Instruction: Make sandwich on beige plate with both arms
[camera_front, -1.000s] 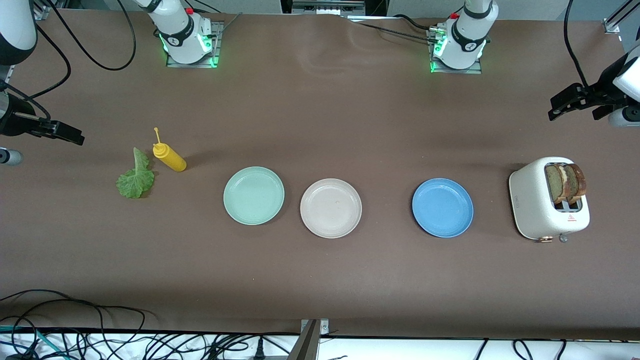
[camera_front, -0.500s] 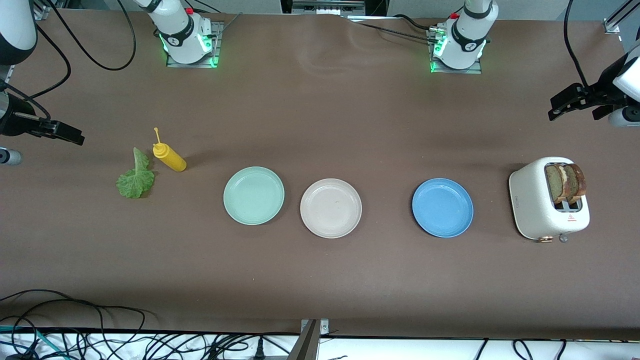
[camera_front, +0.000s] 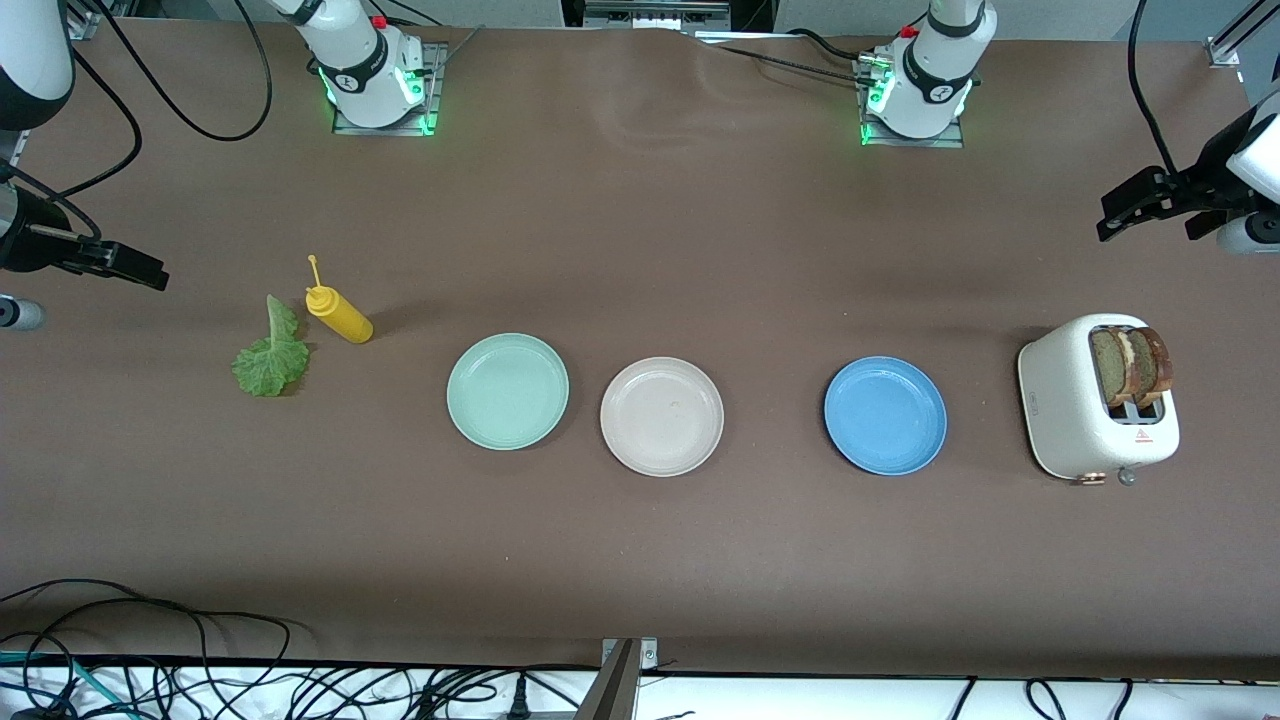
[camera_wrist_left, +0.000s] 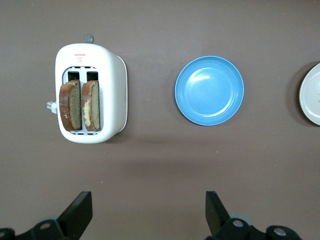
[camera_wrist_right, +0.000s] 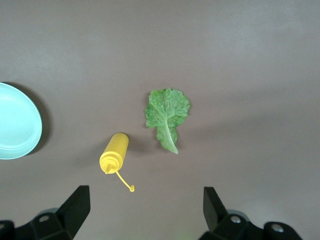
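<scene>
Nothing is assembled yet: the round pale beige plate (camera_front: 661, 416) lies bare between mint green plate (camera_front: 507, 391) and blue plate (camera_front: 885, 415). Toward the left arm's end from the beige plate, the left gripper (camera_wrist_left: 145, 212) hangs with fingers apart over bare table beside the white toaster (camera_front: 1090, 415), which holds two brown toast slices (camera_wrist_left: 80, 105). Toward the right arm's end, the right gripper (camera_wrist_right: 142, 210) hangs spread above the ruffled green lettuce leaf (camera_wrist_right: 166, 115) and yellow squeeze bottle (camera_wrist_right: 114, 153). Next, probably, the left gripper must descend onto a slice.

A yellow squeeze bottle (camera_front: 340, 316) stood toward the right arm's end of the brown table (camera_front: 640, 550); a mint green plate (camera_front: 507, 391), a blue plate (camera_front: 885, 415) and a white toaster (camera_front: 1085, 412) sat in a row
</scene>
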